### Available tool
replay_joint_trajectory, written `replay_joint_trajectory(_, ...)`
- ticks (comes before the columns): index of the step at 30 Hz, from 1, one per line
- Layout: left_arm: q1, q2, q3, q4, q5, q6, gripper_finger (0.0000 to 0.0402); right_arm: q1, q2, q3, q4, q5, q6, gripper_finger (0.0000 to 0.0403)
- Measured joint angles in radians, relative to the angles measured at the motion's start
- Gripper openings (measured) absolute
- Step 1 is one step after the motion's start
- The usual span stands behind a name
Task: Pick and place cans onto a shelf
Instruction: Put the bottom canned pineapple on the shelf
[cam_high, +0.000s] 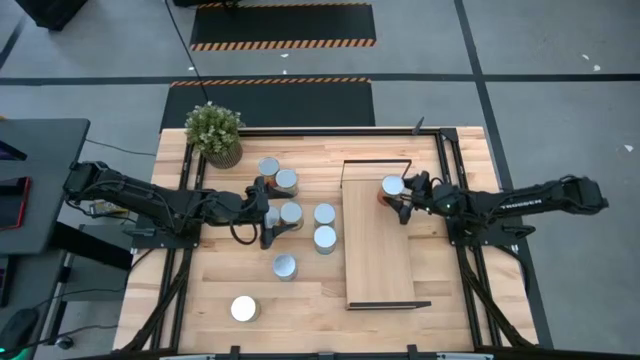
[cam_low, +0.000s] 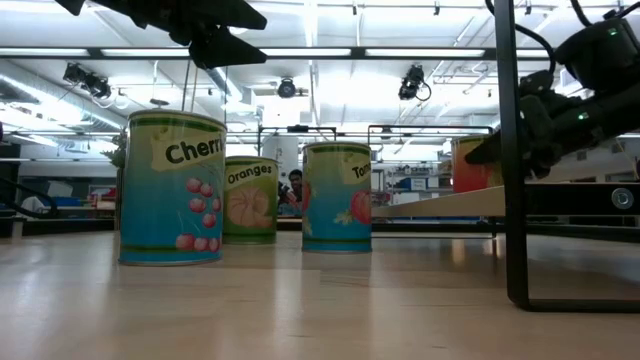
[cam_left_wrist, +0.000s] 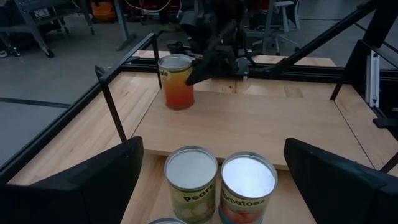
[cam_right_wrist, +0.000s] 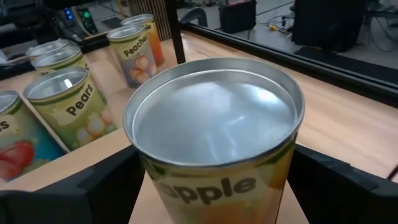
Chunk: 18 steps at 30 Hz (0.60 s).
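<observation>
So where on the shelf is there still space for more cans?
Most of the shelf is bare: everything from the one can at its far end, between the right gripper's open fingers, to its near end. The tabletop beside the left gripper is crowded with cans.

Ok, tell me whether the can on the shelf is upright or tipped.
Upright. The can stands on its base on the shelf, lid level and facing up, between the right gripper's open fingers.

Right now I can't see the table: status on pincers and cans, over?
Right pincer open around one can standing on the shelf. Left pincer open, over the cans on the table. Nothing blocking.
</observation>
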Motion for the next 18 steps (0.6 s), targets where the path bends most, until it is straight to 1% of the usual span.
replay_joint_trajectory(6, 0.000, 0.000, 0.000, 0.000, 0.000, 0.000, 0.0396, 0.101, 0.021, 0.000, -0.027, 0.114, 0.074, 0.0363)
replay_joint_trajectory(9, 0.000, 0.000, 0.000, 0.000, 0.000, 0.000, 0.0396, 0.150, 0.047, 0.007, -0.020, 0.135, 0.088, 0.0359)
replay_joint_trajectory(13, 0.000, 0.000, 0.000, 0.001, 0.000, 0.000, 0.0396, 0.210, 0.099, 0.078, -0.069, 0.175, 0.120, 0.0358)
replay_joint_trajectory(18, 0.000, 0.000, 0.000, 0.000, 0.000, -0.005, 0.0396, 0.266, 0.185, 0.189, -0.197, 0.228, 0.172, 0.0358)
